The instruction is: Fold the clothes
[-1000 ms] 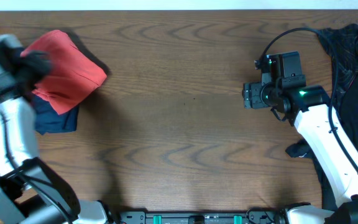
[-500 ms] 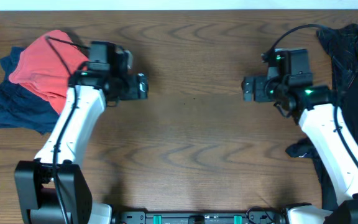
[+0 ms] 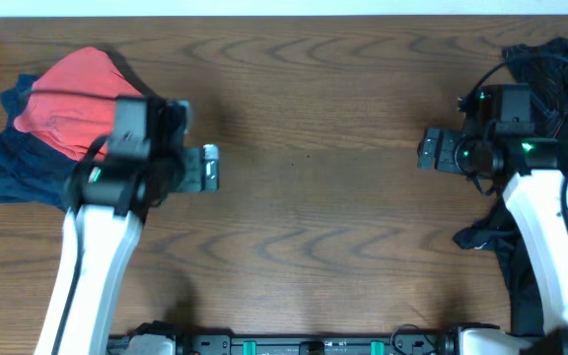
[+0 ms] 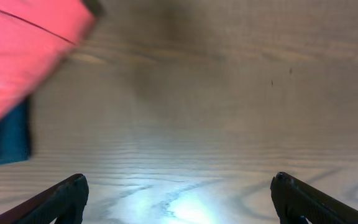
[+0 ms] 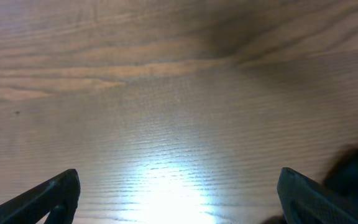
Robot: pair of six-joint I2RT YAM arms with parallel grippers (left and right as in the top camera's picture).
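A folded coral-red shirt (image 3: 72,104) lies on a folded navy-blue garment (image 3: 18,168) at the table's far left; both show at the left edge of the left wrist view, the red shirt (image 4: 23,56) above the navy one (image 4: 5,140). My left gripper (image 3: 210,167) hangs open just right of that stack, over bare wood, nothing between its fingers (image 4: 61,199). A heap of black clothes (image 3: 560,118) lies unfolded at the far right. My right gripper (image 3: 428,150) stands open to the left of the heap, its fingers (image 5: 303,196) empty.
The wooden table (image 3: 304,197) stretches between the two grippers. A black cable (image 3: 521,54) runs over the black heap behind the right arm. The table's front edge carries a black rail (image 3: 304,345).
The left arm has swung from over the stack toward the table's middle and drawn back slightly, its jaws opening. The right gripper has moved to the right, toward the black heap.
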